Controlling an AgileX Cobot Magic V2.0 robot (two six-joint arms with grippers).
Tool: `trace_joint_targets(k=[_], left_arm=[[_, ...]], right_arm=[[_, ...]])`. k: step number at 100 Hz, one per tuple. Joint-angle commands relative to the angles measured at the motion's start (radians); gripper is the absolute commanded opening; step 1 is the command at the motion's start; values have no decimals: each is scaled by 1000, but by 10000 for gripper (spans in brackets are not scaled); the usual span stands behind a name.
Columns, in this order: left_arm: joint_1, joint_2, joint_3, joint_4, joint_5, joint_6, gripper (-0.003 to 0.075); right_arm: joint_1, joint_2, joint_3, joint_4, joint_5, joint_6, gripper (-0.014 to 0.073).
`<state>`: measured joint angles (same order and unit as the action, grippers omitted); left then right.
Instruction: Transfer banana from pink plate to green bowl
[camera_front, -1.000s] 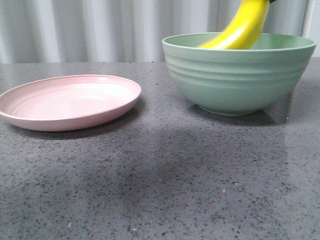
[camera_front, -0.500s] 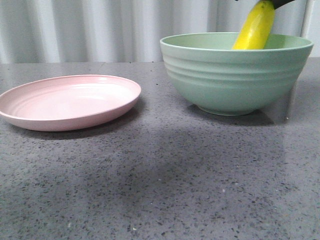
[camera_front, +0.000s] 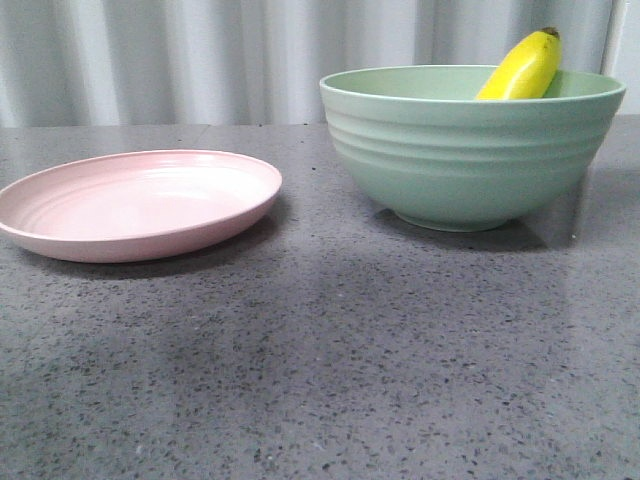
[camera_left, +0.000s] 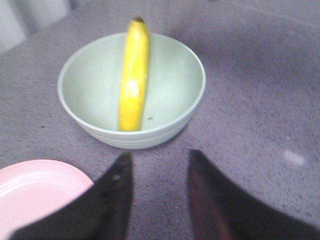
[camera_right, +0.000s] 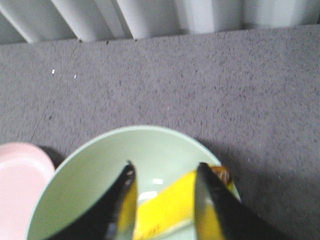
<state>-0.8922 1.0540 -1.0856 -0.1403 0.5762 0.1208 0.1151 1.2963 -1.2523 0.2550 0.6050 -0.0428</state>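
The grey speckled table is filling the lower two-thirds of the front view, with a pale corrugated wall running across the top of the frame. The green bowl is sitting at the right of that frame, upright on its small foot. The pink plate is lying flat at the left of the frame, well apart from the bowl and holding nothing. The banana is resting inside the bowl, leaning against the far right part of the rim, its dark tip poking above the rim at the upper right.

In the left wrist view the left gripper is hanging over bare table with its dark fingers spread and nothing between them. In the right wrist view the right gripper is hovering above the bowl, its fingers parted; the banana is showing in the gap below them, and I cannot tell whether they are touching it.
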Motion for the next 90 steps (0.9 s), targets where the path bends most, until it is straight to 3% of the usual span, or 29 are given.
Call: trace_joint_targets(k=[1, 5, 35, 53, 90], left_arm=[[17, -64, -25, -4, -66, -16, -14], [21, -92, -15, 5, -68, -16, -19], [26, -290, 157, 22, -183, -16, -19], [26, -435, 338, 22, -350, -18, -19], [26, -731, 665, -31, -550, -18, -19]], right_arm=[[1, -71, -37, -16, 34, -14, -13], [1, -88, -35, -24, 66, -14, -81], [1, -291, 132, -56, 61, -31, -74], [1, -491, 309, -56, -50, -57, -74], [1, -982, 690, -90, -266, -57, -74]])
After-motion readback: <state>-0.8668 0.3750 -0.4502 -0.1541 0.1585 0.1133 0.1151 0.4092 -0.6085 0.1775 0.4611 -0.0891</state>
